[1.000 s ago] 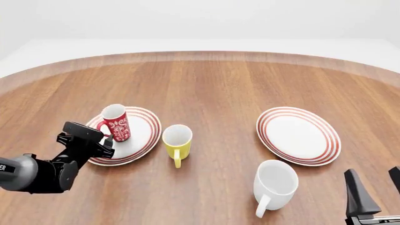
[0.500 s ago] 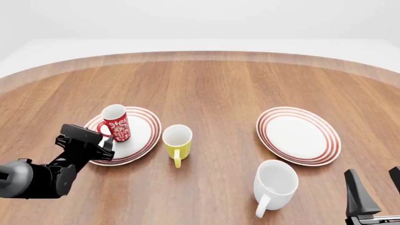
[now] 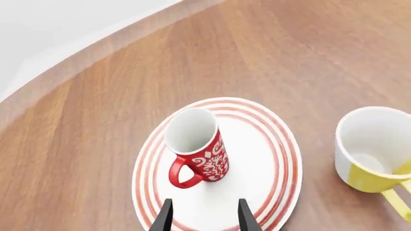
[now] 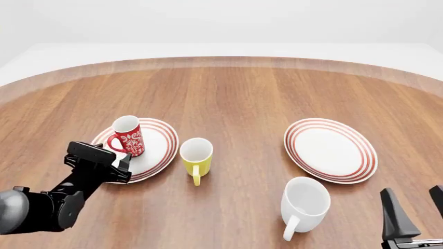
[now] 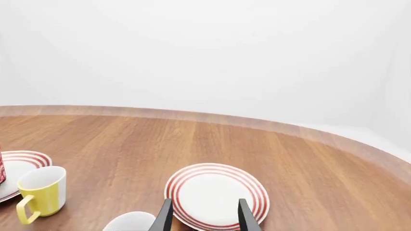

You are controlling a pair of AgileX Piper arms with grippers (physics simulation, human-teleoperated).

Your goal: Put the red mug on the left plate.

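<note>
On the desk, near-left side: this is where the task's things sit.
Red mug (image 4: 128, 136): upright on the left plate (image 4: 158, 147), toward that plate's far-left part; white floral pattern on red, white inside. In the left wrist view the red mug (image 3: 196, 147) shows its loop handle turned toward the camera, and the left plate (image 3: 266, 159) lies under and around it.
Left pincer (image 4: 97, 162): at the near edge of the left plate, apart from the red mug. In the left wrist view the left pincer (image 3: 204, 220) has its two dark fingertips spread with bare plate between them, holding nothing; the mug stands just beyond the tips.
Yellow mug (image 4: 196, 157): upright on the desk (image 4: 235, 93), just right of the left plate, handle toward the near edge. The left wrist view shows it (image 3: 378, 153) beside the plate; the right wrist view shows it (image 5: 41, 193) too.
Right plate (image 4: 331, 150): on the right half of the desk, with the same red rings and nothing on it.
White mug (image 4: 303, 204): on the desk, nearer than the right plate, handle pointing to the near edge.
Right pincer (image 4: 415, 210): low at the near-right corner, well apart from every mug. In the right wrist view the right pincer (image 5: 204, 216) has its fingertips parted and empty, with the right plate (image 5: 217, 194) ahead of them.
</note>
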